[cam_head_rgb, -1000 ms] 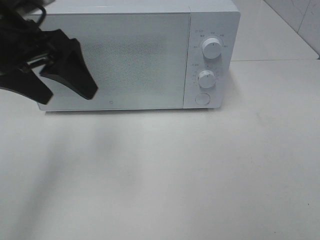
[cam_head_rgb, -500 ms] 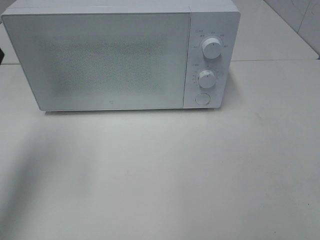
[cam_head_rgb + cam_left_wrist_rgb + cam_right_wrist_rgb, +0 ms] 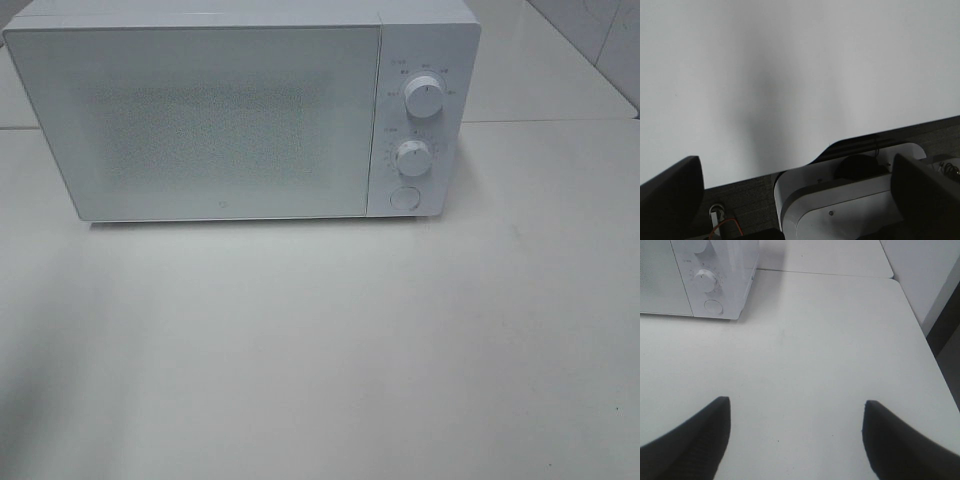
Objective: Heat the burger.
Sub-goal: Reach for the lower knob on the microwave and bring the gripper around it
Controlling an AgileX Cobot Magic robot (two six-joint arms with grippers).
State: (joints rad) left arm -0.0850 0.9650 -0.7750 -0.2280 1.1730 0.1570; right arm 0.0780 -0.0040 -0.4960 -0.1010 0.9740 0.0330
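White microwave (image 3: pixel 240 115) stands shut at the far side of your tabletop (image 3: pixel 330 350), the burger out of sight, likely behind its frosted door (image 3: pixel 200 120) for heating, while your left claw (image 3: pixel 795 165) and right claw (image 3: pixel 796 405) hang wide apart and empty, clear of it.

White microwave (image 3: pixel 220 120) (door apparently closed) on pale table (image 3: pixel 320 350)

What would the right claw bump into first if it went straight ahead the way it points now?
Probably just the white table. The open right claw aims out over the tabletop; the microwave sits off to one side of that line. Depth is hard to judge.
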